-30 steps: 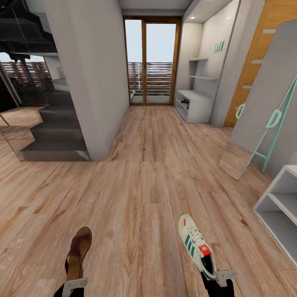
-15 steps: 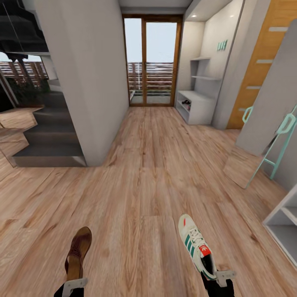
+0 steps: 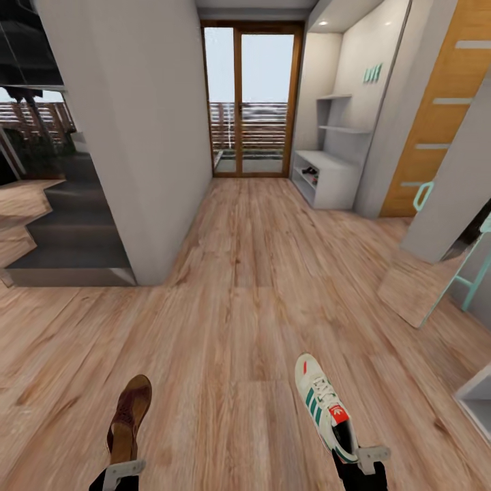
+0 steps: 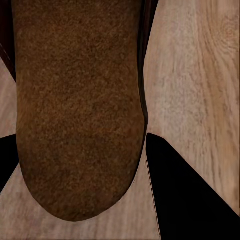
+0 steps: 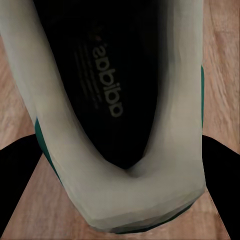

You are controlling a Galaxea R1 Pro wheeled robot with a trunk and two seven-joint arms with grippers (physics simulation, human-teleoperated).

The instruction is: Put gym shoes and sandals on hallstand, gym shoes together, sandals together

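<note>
In the head view my left gripper is shut on the heel of a dark brown sandal, held toe-forward above the corridor floor. My right gripper is shut on the heel of a white gym shoe with teal stripes. The left wrist view shows the sandal's brown footbed between the black fingers. The gym shoe's dark insole and white collar sit between the right fingers in the right wrist view. The hallstand stands far ahead on the right, with small dark things on its lower shelf.
A grey wall pillar and dark stairs flank the left. On the right lean a teal-framed mirror and an orange door. A white low bench corner juts in at the right edge. Glass doors close the corridor end.
The whole view has shifted: pillar and stairs slid left, the white bench slid off to the right, the hallstand looks slightly nearer. Both grippers keep their shoes in the same place.
</note>
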